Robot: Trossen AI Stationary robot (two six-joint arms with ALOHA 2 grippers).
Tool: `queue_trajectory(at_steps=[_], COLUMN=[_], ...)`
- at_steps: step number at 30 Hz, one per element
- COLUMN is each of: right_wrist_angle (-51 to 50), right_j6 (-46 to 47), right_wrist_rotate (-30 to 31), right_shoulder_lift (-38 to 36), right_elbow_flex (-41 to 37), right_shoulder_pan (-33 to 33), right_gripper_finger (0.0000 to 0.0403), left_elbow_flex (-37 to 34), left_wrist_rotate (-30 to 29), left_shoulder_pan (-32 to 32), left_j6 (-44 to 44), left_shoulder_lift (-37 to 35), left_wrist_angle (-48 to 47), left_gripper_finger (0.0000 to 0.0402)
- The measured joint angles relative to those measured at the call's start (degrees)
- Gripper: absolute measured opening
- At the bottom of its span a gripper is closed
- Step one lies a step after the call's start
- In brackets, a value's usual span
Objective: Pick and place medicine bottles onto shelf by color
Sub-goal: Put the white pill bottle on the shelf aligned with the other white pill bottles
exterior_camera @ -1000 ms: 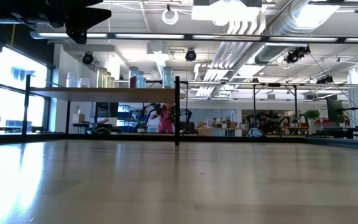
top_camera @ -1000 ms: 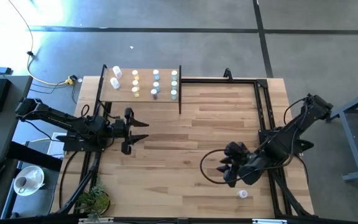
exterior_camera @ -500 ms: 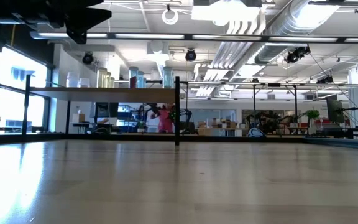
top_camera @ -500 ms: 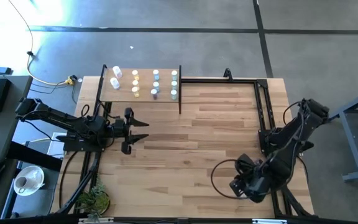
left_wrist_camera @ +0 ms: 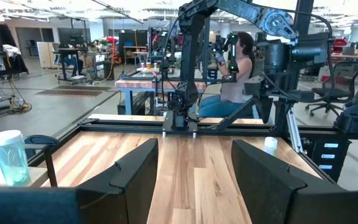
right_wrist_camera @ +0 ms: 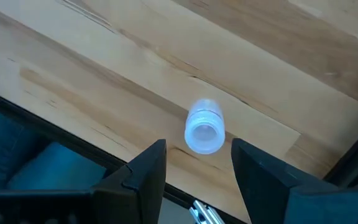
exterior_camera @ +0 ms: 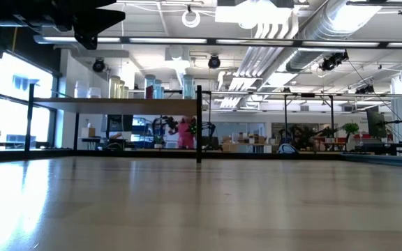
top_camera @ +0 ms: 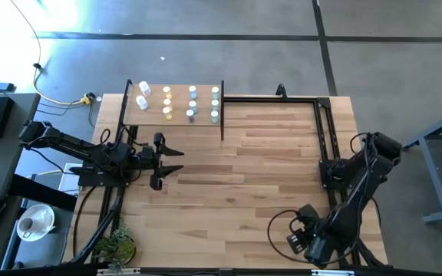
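Right tool (right_wrist_camera: pixel 197 163): it hangs over the near right corner of the bench (top_camera: pixel 267 153), close to the front edge. Its two dark fingers (right_wrist_camera: pixel 146 168) stand apart with nothing between them.
Loose bottle (right_wrist_camera: pixel 204 127): a small pale bottle with a whitish cap stands upright on the wood close to the bench's edge. In the right wrist view it shows just beyond the gap of the fingers, touched by neither. In the high view the right arm (top_camera: pixel 351 192) covers it.
Left tool (top_camera: pixel 171 160): it hovers above the left part of the bench, in front of the shelf and pointing toward the middle. Its fingers (left_wrist_camera: pixel 135 174) are spread and empty.
Shelf (top_camera: pixel 153 118): a light-wood board on thin black posts at the far left of the bench. In the low view it stands raised on its posts.
Bottles on the shelf (top_camera: pixel 191 104): about a dozen small bottles stand upright in short columns. White ones are at the left, then yellow, then blue or purple, then pale green at the right; the exact tints of some are too small to tell.
Room behind: in the left wrist view a seated person (left_wrist_camera: pixel 238 74) shows at a far workbench.
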Motion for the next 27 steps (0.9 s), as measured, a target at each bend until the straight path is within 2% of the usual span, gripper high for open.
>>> queue_trajectory(at_steps=[10, 27], right_wrist_angle=[0.40, 3.40], right_j6=[4.68, 5.96], right_wrist_rotate=[0.07, -3.06], right_shoulder_lift=[4.67, 11.08], right_elbow_flex=[0.00, 0.00], right_shoulder_pan=[0.53, 0.53], right_gripper_finger=[0.0172, 0.0172], left_elbow_flex=[0.00, 0.00], left_wrist_rotate=[0.00, 0.00], left_shoulder_pan=[0.00, 0.00], left_j6=[0.00, -0.21], left_shoulder_lift=[0.00, 0.01], left_wrist_angle=[0.01, 0.00], left_gripper_finger=[0.0193, 0.0193])
